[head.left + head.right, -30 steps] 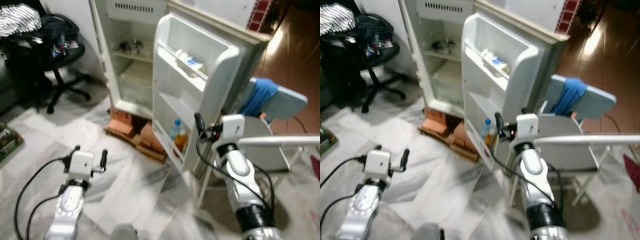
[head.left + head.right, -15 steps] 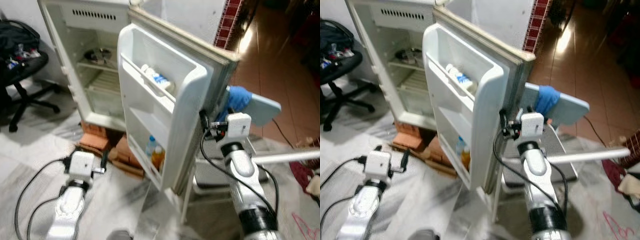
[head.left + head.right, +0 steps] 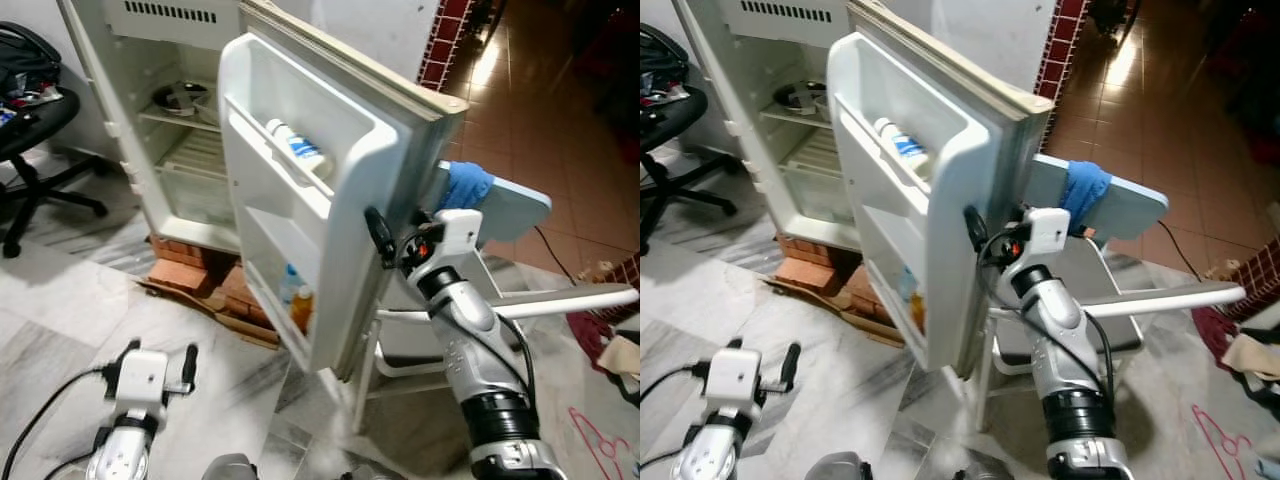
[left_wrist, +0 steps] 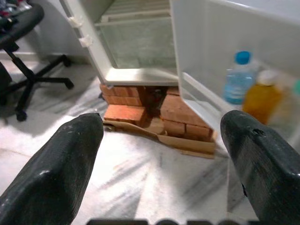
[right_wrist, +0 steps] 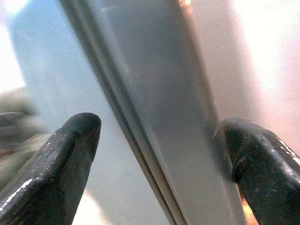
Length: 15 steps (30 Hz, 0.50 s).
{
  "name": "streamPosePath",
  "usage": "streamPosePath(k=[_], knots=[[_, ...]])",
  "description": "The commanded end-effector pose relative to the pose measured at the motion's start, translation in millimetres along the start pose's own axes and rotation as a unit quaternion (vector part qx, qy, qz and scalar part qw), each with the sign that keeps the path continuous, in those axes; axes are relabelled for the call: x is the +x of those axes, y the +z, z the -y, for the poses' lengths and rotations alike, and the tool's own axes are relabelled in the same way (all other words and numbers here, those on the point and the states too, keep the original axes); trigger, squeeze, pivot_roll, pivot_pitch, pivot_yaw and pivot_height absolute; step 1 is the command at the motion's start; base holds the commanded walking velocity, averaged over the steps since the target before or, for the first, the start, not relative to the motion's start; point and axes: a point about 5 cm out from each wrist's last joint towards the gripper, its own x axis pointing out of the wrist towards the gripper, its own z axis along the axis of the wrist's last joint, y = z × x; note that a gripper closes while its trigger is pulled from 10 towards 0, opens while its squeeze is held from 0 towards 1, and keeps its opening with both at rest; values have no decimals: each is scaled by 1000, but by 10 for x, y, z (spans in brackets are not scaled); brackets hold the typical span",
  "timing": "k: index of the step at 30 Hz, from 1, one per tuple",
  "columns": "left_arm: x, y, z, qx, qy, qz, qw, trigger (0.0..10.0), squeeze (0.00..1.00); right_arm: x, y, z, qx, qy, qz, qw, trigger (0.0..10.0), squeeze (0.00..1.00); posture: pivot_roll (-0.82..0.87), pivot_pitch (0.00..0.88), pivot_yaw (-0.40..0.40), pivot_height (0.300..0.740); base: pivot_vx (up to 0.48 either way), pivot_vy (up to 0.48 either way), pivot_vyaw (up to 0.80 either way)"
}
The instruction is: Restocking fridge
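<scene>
A white fridge (image 3: 150,120) is seen standing open on bricks (image 3: 190,265), with its door (image 3: 330,200) swung wide toward the camera. The right gripper (image 3: 392,243) is raised to the outer edge of the door, and in the right wrist view its two black fingers (image 5: 61,159) are spread apart with the door edge (image 5: 154,117) running between them; whether either finger is touching the edge cannot be told. The left gripper (image 3: 158,368) is held low over the marble floor (image 3: 60,320), its fingers parted and nothing between them. A white bottle (image 3: 295,148) is laid on its side in the upper door shelf, and a blue-capped bottle (image 4: 236,77) and an orange bottle (image 4: 260,96) are stood side by side in the bottom door shelf. A metal dish (image 3: 180,97) is seen on a shelf inside the fridge. A black office chair (image 3: 30,120) is placed to the left, and a blue cloth (image 3: 462,185) is draped over a folding chair (image 3: 515,205) behind the door.
</scene>
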Motion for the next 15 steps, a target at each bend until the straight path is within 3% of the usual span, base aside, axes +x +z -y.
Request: streamPosePath(k=[1, 4, 8, 9, 10, 11, 12, 15], knots=[[-56, -28, -58, -9, 22, -6, 1000, 10000, 0, 133, 145, -477, 33, 164, 8, 986, 10000, 0, 164, 28, -93, 740, 0, 0, 0], [-160, -125, -95, -19, 37, -24, 999, 10000, 0, 75, 127, -580, 52, 215, -15, 975, 10000, 0, 182, 26, -110, 740, 0, 0, 0], [-206, -164, -107, -24, 44, -31, 998, 10000, 0, 54, 107, -592, 57, 228, -27, 972, 10000, 0, 182, 26, -110, 740, 0, 0, 0], [-244, -207, -125, -30, 56, -39, 997, 10000, 0, 47, 54, -541, 47, 220, -40, 973, 10000, 0, 194, 26, -121, 740, 0, 0, 0], [-193, -278, -207, -32, 78, -51, 995, 10000, 0, 62, -88, -278, -7, 152, -70, 986, 10000, 0, 203, 24, -125, 740, 0, 0, 0], [-193, -278, -207, -32, 78, -51, 995, 10000, 0, 62, -88, -278, -7, 152, -70, 986, 10000, 0, 203, 24, -125, 740, 0, 0, 0], [-158, -289, -235, -31, 84, -54, 995, 10000, 0, 70, -131, -178, -32, 123, -78, 989, 10000, 0, 204, 22, -123, 740, 0, 0, 0], [80, -263, -301, -11, 79, -54, 995, 10000, 0, 18, -123, 59, -69, 46, -86, 993, 10000, 0, 191, 24, -114, 740, 0, 0, 0]])
